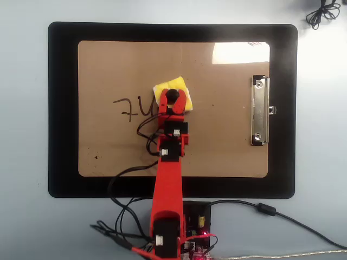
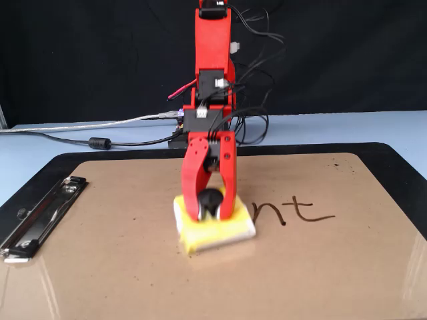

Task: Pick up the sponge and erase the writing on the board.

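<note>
yellow sponge point(image 2: 213, 230) flat on tan board point(image 2: 100, 267), red tool point(image 2: 209, 207) clenched on its knob, beside writing point(image 2: 293, 210)

Red end effector point(image 2: 211, 203) clamped on sponge point(image 2: 215, 228) knob, sponge flat on board point(image 2: 133, 267), beside writing point(image 2: 293, 211)

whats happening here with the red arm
A red robot arm is wiping marker writing off a brown clipboard board. Its tool is clamped on the black knob of a yellow sponge, which rests flat on the board beside the lettering. Only part of the writing shows in the fixed view, roughly "nt"; the overhead view shows a couple of strokes next to the sponge. So the erasing is underway but not finished.
</note>
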You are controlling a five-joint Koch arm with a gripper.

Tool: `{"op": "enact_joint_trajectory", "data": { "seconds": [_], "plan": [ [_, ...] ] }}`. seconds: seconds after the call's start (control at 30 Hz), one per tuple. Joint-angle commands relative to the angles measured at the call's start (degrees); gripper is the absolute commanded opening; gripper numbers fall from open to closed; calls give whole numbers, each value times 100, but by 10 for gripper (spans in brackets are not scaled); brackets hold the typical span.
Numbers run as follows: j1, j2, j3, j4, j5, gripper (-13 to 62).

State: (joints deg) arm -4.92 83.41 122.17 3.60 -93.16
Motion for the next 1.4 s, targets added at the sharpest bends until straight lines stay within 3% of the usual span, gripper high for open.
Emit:
{"op": "enact_joint_trajectory", "data": {
  "seconds": [0.0,0.1,0.2,0.47,0.57,0.73,0.8,0.9,1.07,1.13,1.23,1.37],
  "plan": [
    [-70,1318,1204,308,0,-80],
    [-79,2558,2276,246,0,-80],
    [-193,2610,2285,229,9,-80],
    [-492,-677,-1055,176,-35,-80],
    [-492,-378,-650,202,-44,-80],
    [-554,2162,1670,211,-18,-80],
    [-642,2672,2074,185,-9,-80],
    [-791,2373,1916,141,-9,-80],
    [-879,-9,-132,-26,-35,-80],
    [-870,-483,-853,-9,-35,-80],
    [-853,-220,-387,35,-35,-80],
    [-861,1600,1336,44,-18,-81]
  ]
}}
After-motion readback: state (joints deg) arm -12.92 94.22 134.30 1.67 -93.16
